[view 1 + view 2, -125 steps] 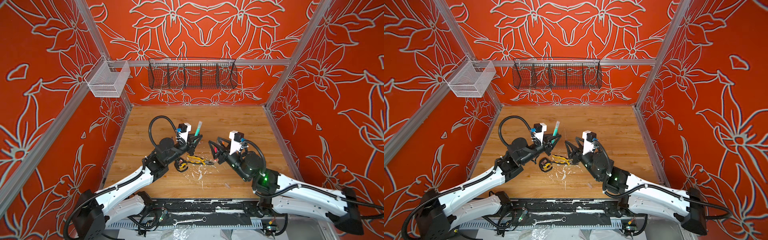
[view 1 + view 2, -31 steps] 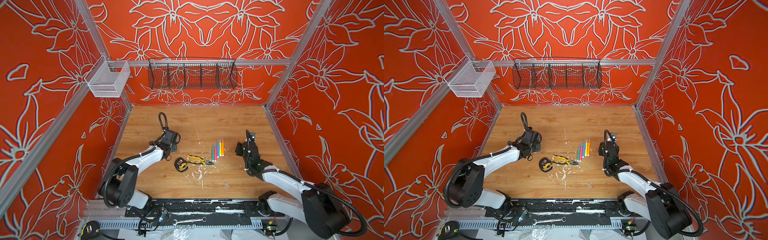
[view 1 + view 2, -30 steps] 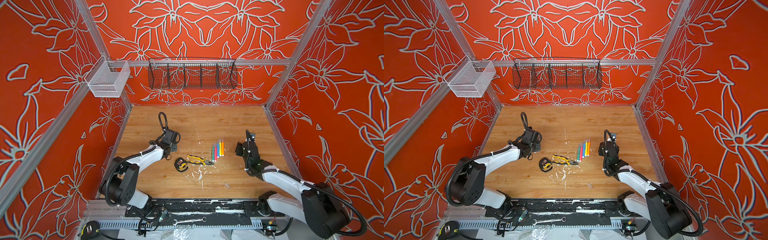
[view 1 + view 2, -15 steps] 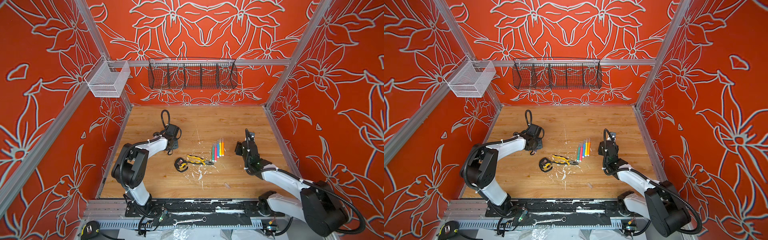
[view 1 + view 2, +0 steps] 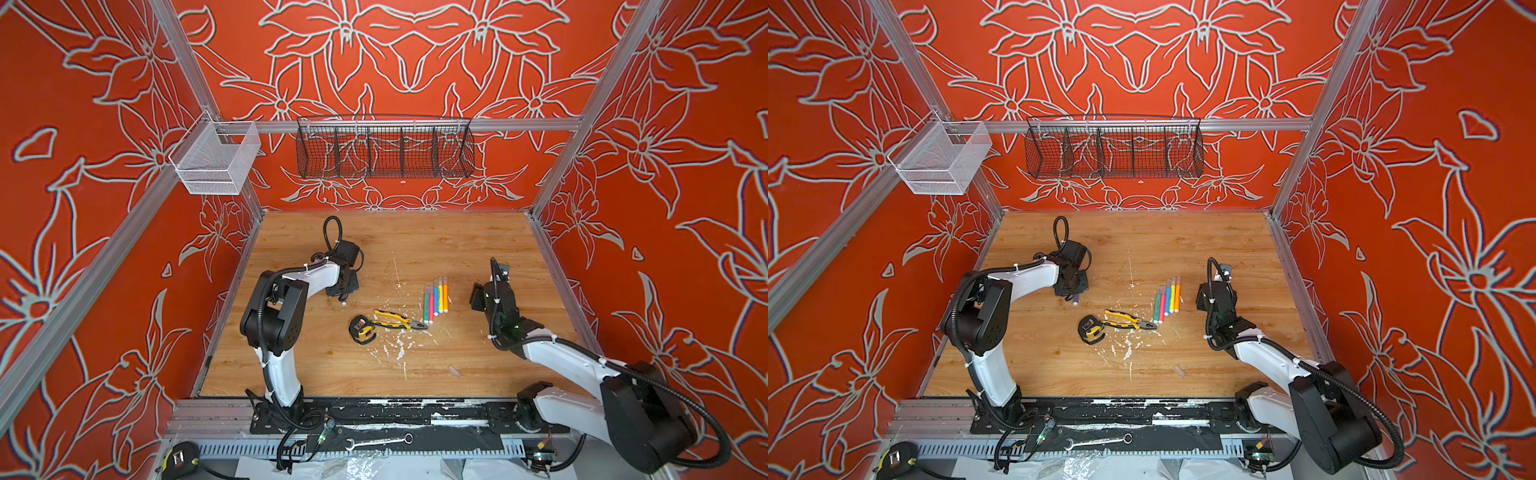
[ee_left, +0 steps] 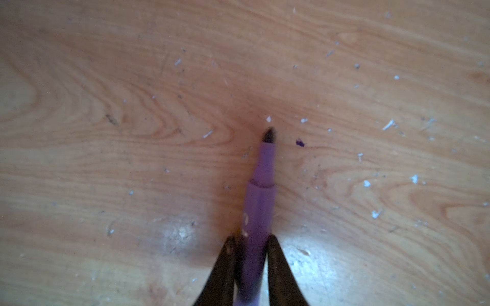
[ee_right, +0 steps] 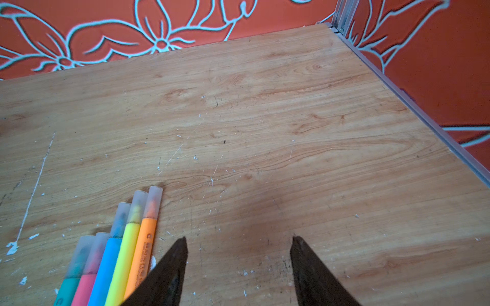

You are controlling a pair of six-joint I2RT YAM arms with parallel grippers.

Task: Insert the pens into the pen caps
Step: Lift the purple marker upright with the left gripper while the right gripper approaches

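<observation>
In the left wrist view my left gripper (image 6: 250, 238) is shut on a purple pen (image 6: 261, 201), whose bare dark tip (image 6: 269, 135) points at the wood. Both top views show that gripper (image 5: 343, 292) (image 5: 1074, 293) low at the table's left-middle, the pen's end (image 5: 344, 300) (image 5: 1076, 300) poking out below it. Several pens (image 5: 435, 297) (image 5: 1168, 299) (image 7: 116, 251) with clear pen caps on lie side by side mid-table. My right gripper (image 7: 238, 241) (image 5: 477, 298) (image 5: 1202, 301) hangs open and empty just right of them. One loose clear cap (image 5: 454, 371) (image 5: 1179, 371) lies near the front.
Yellow-handled pliers (image 5: 397, 321) and a small black-and-yellow tape measure (image 5: 360, 330) lie to the left of the pens, among white flecks (image 5: 395, 345). A black wire basket (image 5: 384, 151) hangs on the back wall and a white mesh basket (image 5: 216, 162) at the left corner.
My left gripper has shut on the purple pen, and the left arm's elbow has risen and folded. The right arm has moved down and aside.
</observation>
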